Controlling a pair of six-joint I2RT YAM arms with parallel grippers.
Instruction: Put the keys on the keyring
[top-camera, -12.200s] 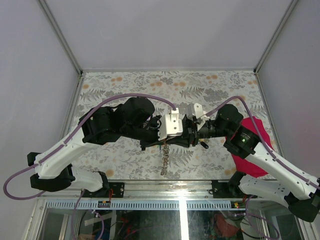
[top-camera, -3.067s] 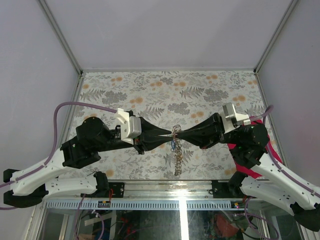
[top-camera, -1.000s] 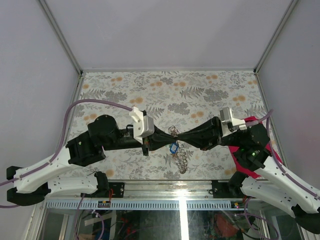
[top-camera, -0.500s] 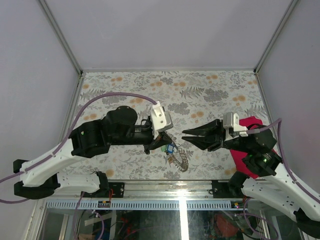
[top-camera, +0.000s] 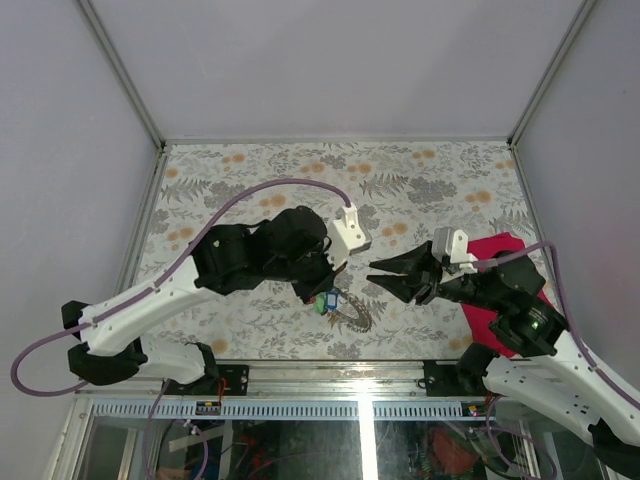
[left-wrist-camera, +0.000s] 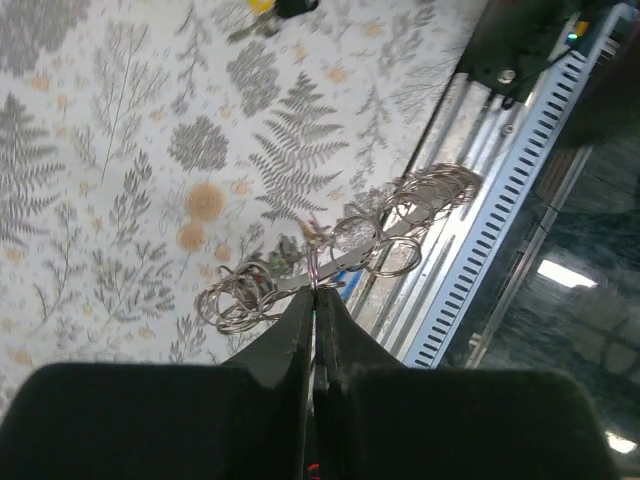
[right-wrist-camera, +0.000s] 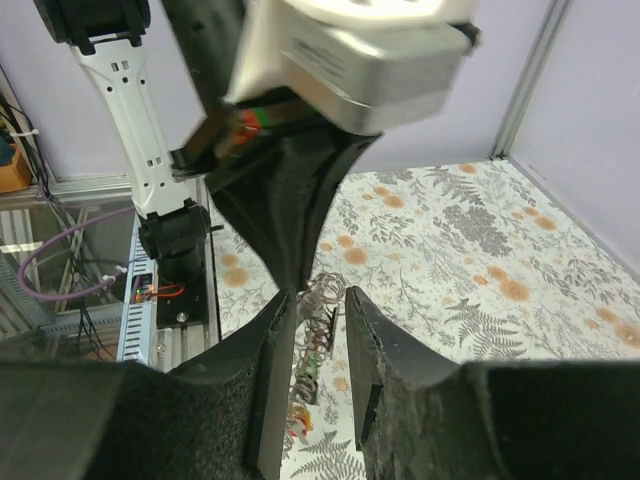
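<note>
My left gripper (top-camera: 327, 288) is shut on the thin silvery keyring (left-wrist-camera: 316, 279) and holds it well above the table. A blue key (top-camera: 331, 297) and a green key (top-camera: 319, 305) hang at the ring. The link chain (top-camera: 353, 318) hangs from it in the air and shows as loops in the left wrist view (left-wrist-camera: 238, 297). My right gripper (top-camera: 378, 273) is open and empty, a little right of the ring. In the right wrist view the chain (right-wrist-camera: 322, 318) hangs between its open fingers (right-wrist-camera: 276, 350). A yellow and a black key (left-wrist-camera: 277, 7) lie loose on the table.
The crimson cloth (top-camera: 497, 288) lies at the right, partly under the right arm. The table (top-camera: 300, 175) has a flowered cover. Its metal front rail (top-camera: 330, 368) runs just beyond the chain. Grey walls enclose the back and sides.
A second ago both grippers met at the ring. The right one has since let go, opened and drawn back right. The left arm has turned and lowered the ring with its keys.
</note>
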